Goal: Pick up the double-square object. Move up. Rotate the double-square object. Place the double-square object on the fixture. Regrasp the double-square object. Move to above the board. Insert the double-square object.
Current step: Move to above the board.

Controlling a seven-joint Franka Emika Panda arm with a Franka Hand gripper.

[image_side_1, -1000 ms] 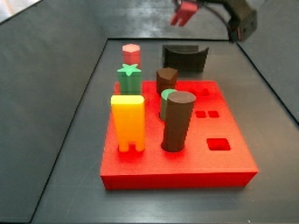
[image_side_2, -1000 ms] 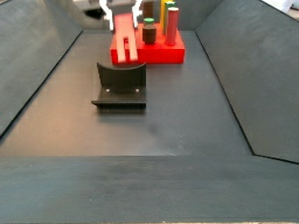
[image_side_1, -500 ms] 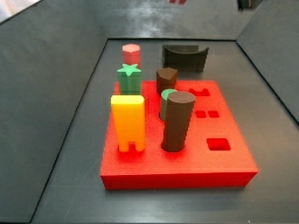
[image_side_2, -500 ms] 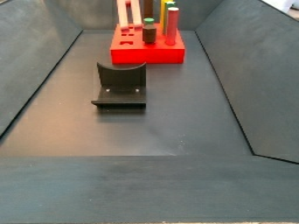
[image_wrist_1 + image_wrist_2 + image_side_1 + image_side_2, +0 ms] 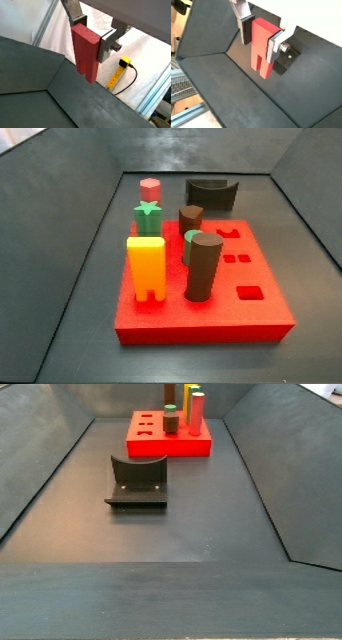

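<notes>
The gripper [image 5: 91, 36] shows only in the wrist views, out of frame in both side views. Its flat silver fingers [image 5: 272, 47] are clamped on the two narrow faces of the double-square object [image 5: 85, 52], which hangs lengthwise below the pads, its free end clear of the dark floor. In a wrist view the bar's lengthwise groove [image 5: 262, 64] faces the camera and runs to its free end. Behind the bar in that view sits the fixture [image 5: 286, 63], partly hidden by a finger; whether the bar touches it cannot be told.

In both side views the fixture [image 5: 138, 481] stands alone on the floor, its base plate flat, with bare floor all round it and the sloping bin walls well apart. The board [image 5: 214, 298] lies beyond it, near the back wall in a side view [image 5: 170, 438]. On the board stand a yellow-orange peg [image 5: 146, 269], a dark brown cylinder peg [image 5: 203, 267], a green star-topped peg [image 5: 147, 216] and a red hexagonal-topped peg [image 5: 150, 191]. Open shaped holes [image 5: 250, 292] lie along the board's side away from the pegs, with free air above them.
</notes>
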